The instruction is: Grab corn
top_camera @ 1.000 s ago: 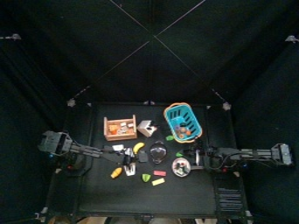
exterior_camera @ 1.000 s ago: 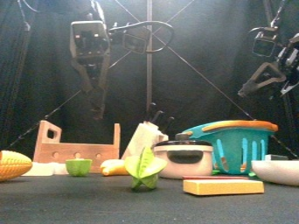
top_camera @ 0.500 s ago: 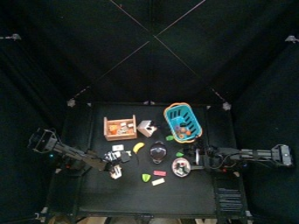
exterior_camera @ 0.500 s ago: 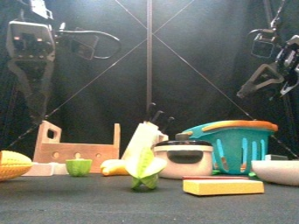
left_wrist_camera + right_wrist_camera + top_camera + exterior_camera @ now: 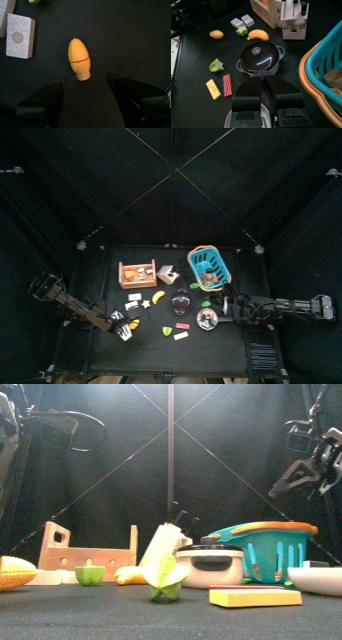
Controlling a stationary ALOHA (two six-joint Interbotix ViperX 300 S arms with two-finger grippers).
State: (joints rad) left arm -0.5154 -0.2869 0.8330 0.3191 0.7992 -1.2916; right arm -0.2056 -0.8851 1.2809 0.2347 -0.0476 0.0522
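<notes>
The corn point(image 5: 79, 57) is a small orange-yellow cob lying on the black table, pointing away from my left gripper point(image 5: 85, 83). The jaws stand wide open, one on each side of the cob's pale stub end, not touching it. Seen from above, the left gripper point(image 5: 127, 331) hangs over the table's front left, covering the corn. At table height the corn point(image 5: 14, 571) lies at the far left edge. My right gripper point(image 5: 264, 81) is shut and empty, facing a pot with a black lid point(image 5: 259, 56).
Two white blocks point(image 5: 19, 36) lie close beside the corn. A wooden rack point(image 5: 138, 274), a white knife block point(image 5: 168, 275) and a teal basket point(image 5: 209, 267) stand at the back. A banana point(image 5: 258, 35), green pieces point(image 5: 166, 584) and a flat yellow block point(image 5: 254, 596) lie mid-table.
My left arm has swung from the table's middle toward the front left and now hovers over the corn, jaws still open. The right arm has not moved.
</notes>
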